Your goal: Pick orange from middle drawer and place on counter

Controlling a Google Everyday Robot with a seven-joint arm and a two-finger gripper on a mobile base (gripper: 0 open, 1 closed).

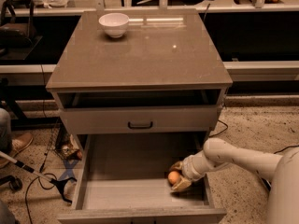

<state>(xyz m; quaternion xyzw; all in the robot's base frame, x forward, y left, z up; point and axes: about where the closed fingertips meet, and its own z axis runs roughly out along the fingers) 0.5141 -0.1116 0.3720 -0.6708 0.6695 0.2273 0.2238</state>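
The orange [173,177] lies on the floor of the open middle drawer [126,171], near its right wall. My gripper [179,176] reaches in from the right, low in the drawer. Its two fingers stand on either side of the orange, one behind it [176,166] and one in front [181,185], with a small gap showing. The orange rests on the drawer floor. The grey-brown counter [140,55] forms the cabinet's top above.
A white bowl [114,24] stands at the counter's back left. The closed drawer front with a black handle [140,124] overhangs the open drawer. Cables and a cane-like tool [42,176] lie on the floor to the left. My pale arm [243,157] stretches in from the right.
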